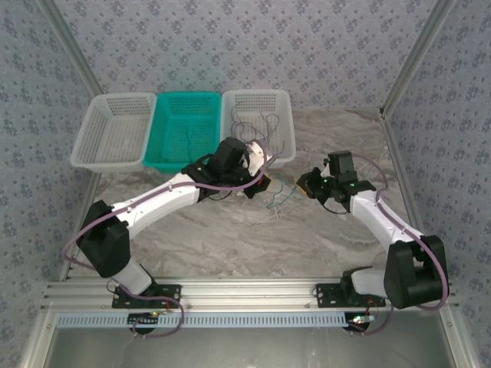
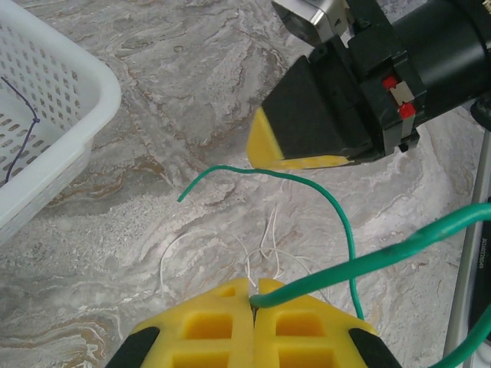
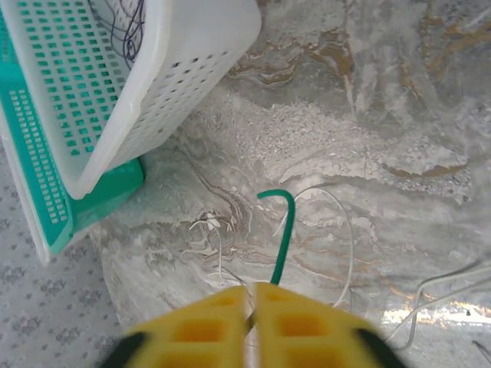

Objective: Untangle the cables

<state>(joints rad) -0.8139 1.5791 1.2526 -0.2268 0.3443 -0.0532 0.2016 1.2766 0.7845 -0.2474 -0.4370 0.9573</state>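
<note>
Left gripper (image 2: 254, 303) clamped on green cable (image 2: 399, 244) at fingertips. Right gripper (image 3: 250, 295) still closing, not pinching green cable. White cables (image 2: 265, 249) loose just ahead of left fingertips. Part grippers slowly, watch for snags.

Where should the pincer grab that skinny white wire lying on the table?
Probably at the bend of the white wire, where its loop curves clear of the green cable. Come straight down from above, closing across the wire: it lies flat on the table, so there is no side to slip under.
</note>
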